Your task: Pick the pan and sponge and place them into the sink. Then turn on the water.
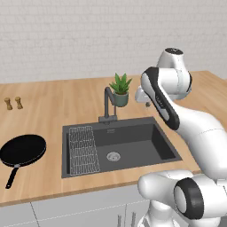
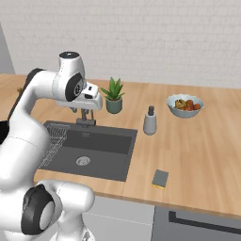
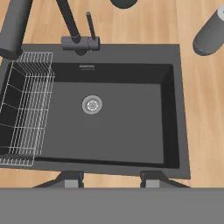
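The black pan (image 1: 23,150) lies on the wooden counter left of the sink (image 1: 133,122), its thin handle pointing toward the front edge. On the counter right of the sink (image 2: 106,141), near the front edge, rests the yellow and grey-green sponge (image 2: 160,179). My gripper (image 3: 111,180) hangs above the basin (image 3: 127,127), looking straight down into it, open with nothing between its fingers. In the left base view the gripper (image 1: 144,102) sits high over the sink's back right part, near the faucet (image 1: 108,104). No water runs from the faucet (image 3: 72,30).
A wire rack (image 3: 24,109) fills the basin's left side, beside a round drain (image 3: 92,104). A potted plant (image 1: 120,91) stands behind the faucet. A soap dispenser (image 2: 150,121) and fruit bowl (image 2: 185,106) stand to the right. Two small shakers (image 1: 13,103) are far left.
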Robot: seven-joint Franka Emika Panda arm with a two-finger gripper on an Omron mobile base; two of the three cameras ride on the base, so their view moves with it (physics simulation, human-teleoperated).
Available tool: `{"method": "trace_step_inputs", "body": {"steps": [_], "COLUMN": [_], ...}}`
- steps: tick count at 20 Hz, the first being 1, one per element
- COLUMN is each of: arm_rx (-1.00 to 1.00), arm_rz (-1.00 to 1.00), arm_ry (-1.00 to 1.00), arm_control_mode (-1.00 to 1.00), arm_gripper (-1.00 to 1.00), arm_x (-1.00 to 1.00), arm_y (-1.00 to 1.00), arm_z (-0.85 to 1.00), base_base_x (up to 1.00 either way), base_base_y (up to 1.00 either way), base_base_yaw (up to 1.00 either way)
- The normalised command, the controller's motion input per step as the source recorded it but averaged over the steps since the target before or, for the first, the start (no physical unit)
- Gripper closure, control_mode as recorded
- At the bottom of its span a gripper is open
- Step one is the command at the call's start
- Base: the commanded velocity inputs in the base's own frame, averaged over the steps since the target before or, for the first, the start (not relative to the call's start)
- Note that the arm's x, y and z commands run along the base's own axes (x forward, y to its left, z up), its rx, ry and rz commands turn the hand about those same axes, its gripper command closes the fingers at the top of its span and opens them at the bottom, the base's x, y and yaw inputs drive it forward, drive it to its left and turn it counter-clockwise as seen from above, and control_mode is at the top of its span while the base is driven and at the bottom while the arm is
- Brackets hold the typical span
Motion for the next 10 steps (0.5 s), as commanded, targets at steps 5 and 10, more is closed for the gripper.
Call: {"method": "trace_step_inputs", "body": {"steps": [5,10], "arm_rx": [-0.02,-0.08], "arm_rz": [0.0,-0.01], "arm_ry": [-0.01,-0.04], "arm_control_mode": [-1.0,-1.0], "arm_gripper": [-1.0,-1.0], "arm_x": [-0.2,-0.4], "arm_y": [0.18,0.62], "arm_z": [-0.03,-0.12], "base_base_x": [0.0,0.0], "base_base_y": [0.0,0.0], "base_base_yaw": [0.0,0.0]}}
